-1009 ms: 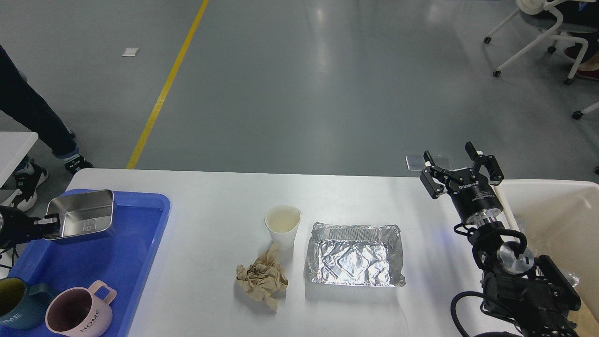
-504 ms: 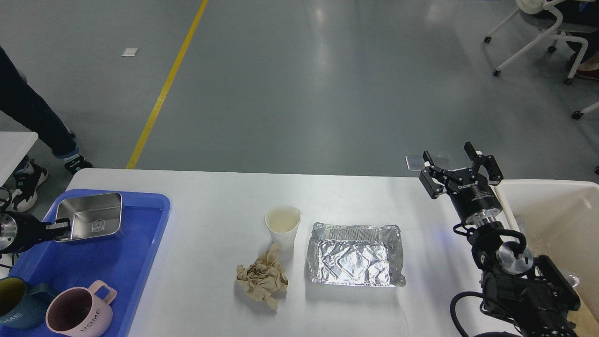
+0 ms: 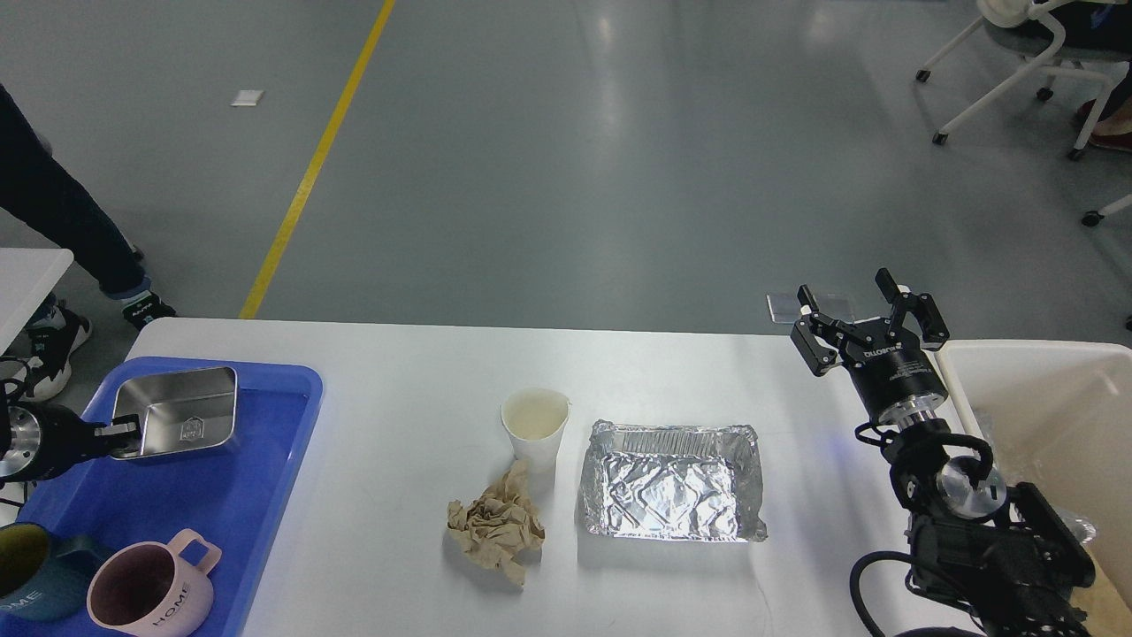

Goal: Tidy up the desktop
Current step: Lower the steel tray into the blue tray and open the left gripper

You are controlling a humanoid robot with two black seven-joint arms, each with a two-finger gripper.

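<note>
The white desktop carries a white paper cup, a crumpled brown paper wad and an empty foil tray near its middle. At the left, my left gripper is shut on the near left corner of a steel box, which sits in the back of the blue tray. My right gripper hangs open above the desktop's far right edge, holding nothing, well to the right of the foil tray.
A pink mug and a dark blue mug stand in the blue tray's near end. A cream-white bin adjoins the desktop on the right. A person's legs stand on the floor at the far left, a chair at top right.
My left gripper has carried the steel box to the right and down, from tilted above the tray to level at its back. The right gripper stayed practically still.
</note>
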